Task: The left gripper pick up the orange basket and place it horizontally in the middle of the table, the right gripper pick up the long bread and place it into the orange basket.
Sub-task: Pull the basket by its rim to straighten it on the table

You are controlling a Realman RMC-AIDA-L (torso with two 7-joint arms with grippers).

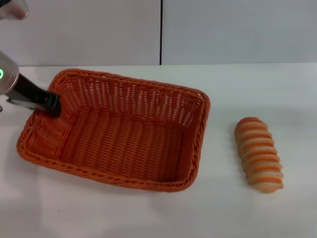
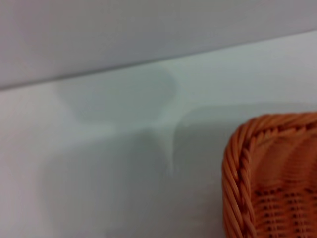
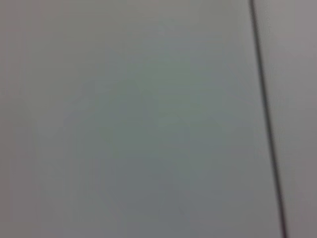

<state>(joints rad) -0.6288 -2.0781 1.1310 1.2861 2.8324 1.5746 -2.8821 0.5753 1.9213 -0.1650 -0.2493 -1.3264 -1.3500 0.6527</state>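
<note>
The left tool [image 1: 51, 104] was at the left rim of the orange basket [image 1: 129, 134], which sat slightly skewed mid-surface [image 1: 148, 218], well apart from the long bread [image 1: 259, 153]; so shallow a corner grip would risk the basket slipping or twisting.

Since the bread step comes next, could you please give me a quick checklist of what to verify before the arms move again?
1. Orange basket lying flat on the table, open side up: ok.
2. Basket interior free for the bread: ok, nothing lies inside.
3. Left claw clear of the basket: not ok, it sits at the basket's left rim, seemingly touching it.
4. Left claw open or closed: cannot tell.
5. Long bread reachable: ok, it lies alone on the table to the basket's right, apart from it.
6. Right claw position: cannot tell, no view shows it.
</note>
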